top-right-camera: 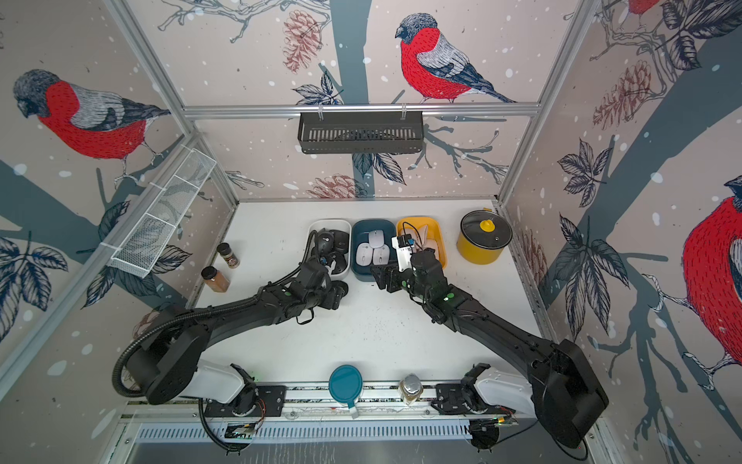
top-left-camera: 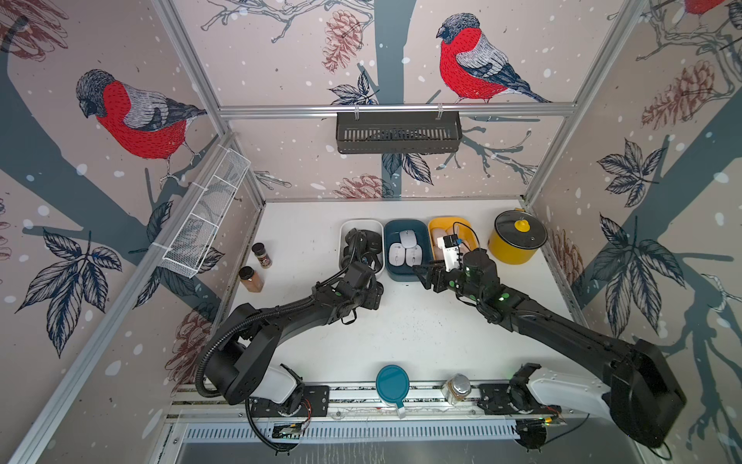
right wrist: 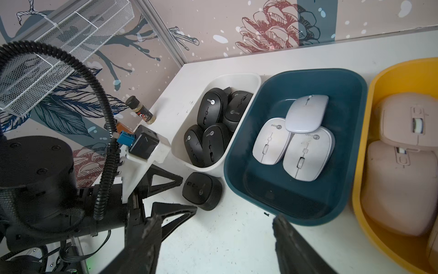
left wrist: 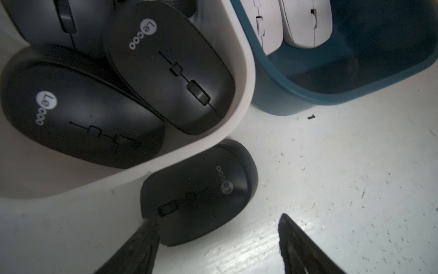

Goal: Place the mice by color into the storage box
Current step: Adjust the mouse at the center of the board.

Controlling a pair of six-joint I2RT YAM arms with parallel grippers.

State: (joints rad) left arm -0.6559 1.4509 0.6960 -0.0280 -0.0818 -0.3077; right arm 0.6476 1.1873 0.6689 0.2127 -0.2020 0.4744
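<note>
Left wrist view: one matte black oval plastic mouse [left wrist: 199,192] lies on the white tabletop [left wrist: 331,189], hard against the outside wall of the white plastic bin [left wrist: 248,71], not in it. The left gripper [left wrist: 217,217] stands spread. One fingertip [left wrist: 147,232] touches the mouse's wheel end and the other is apart over bare table, so nothing is pinched. I'd guess it is lining up to lift this stray in among the black mice [left wrist: 78,113].

In a top view, just right of frame centre, the teal plastic bin [top-left-camera: 397,275] holds three white mice [top-left-camera: 395,254]. The yellow plastic bin [right wrist: 360,189] holds pale pink mice [right wrist: 400,170]. The right gripper [right wrist: 217,218], spread and empty, hangs by the teal bin's near rim, out of the way.
</note>
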